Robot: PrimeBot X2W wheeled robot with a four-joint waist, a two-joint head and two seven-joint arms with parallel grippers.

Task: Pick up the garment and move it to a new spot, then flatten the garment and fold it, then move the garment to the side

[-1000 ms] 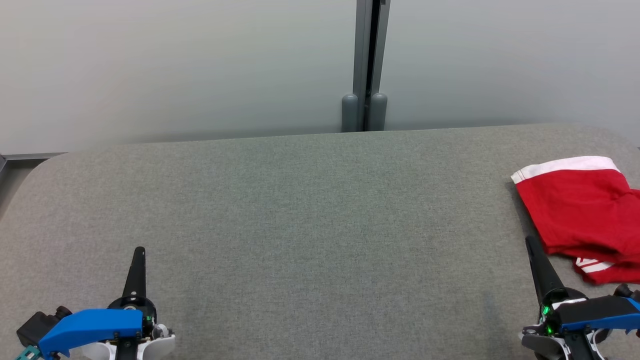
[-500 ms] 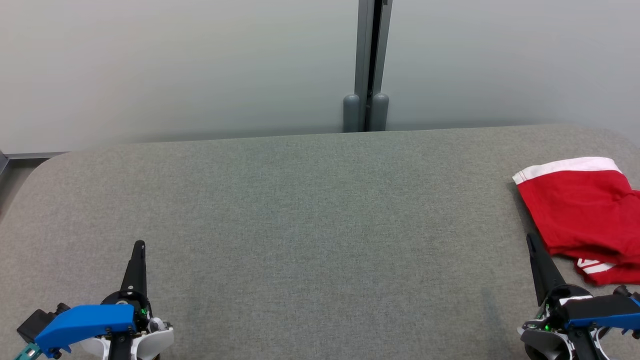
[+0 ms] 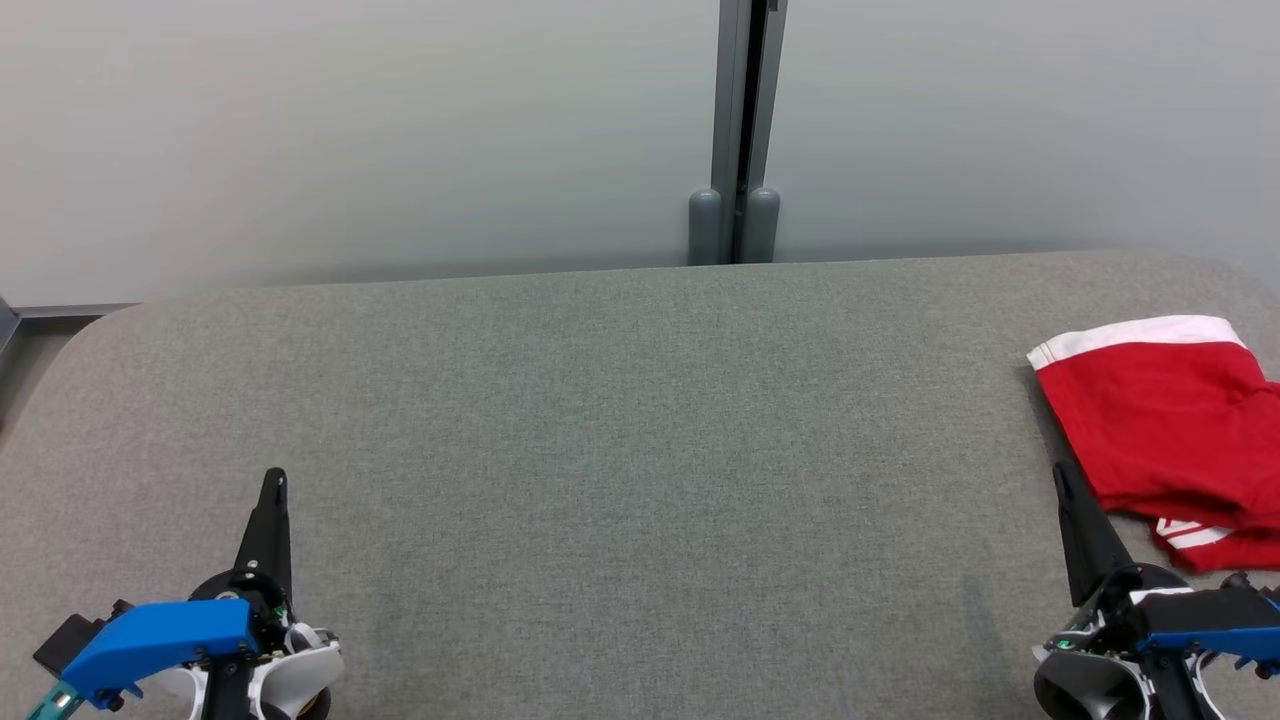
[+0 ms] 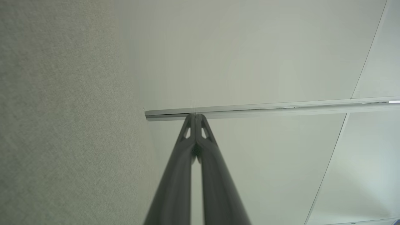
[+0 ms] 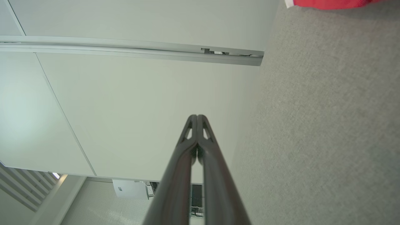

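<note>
The garment (image 3: 1165,420) is red with a white band, lying folded at the right edge of the grey table (image 3: 620,450); a sliver of the garment (image 5: 328,3) shows at the top of the right wrist view. My right gripper (image 3: 1062,473) is shut and empty, its tip just left of the garment's near corner. Far from the cloth, my left gripper (image 3: 273,478) is shut and empty at the lower left. In the wrist views, the left gripper (image 4: 195,115) and right gripper (image 5: 197,116) show their fingers pressed together.
A pale partition wall stands behind the table, with a grey vertical post (image 3: 742,130) at its middle. The table's rounded left corner (image 3: 90,330) and far edge border a wide stretch of bare felt.
Both grippers have moved slightly up in the head view, the left one more noticeably. The garment has not moved.
</note>
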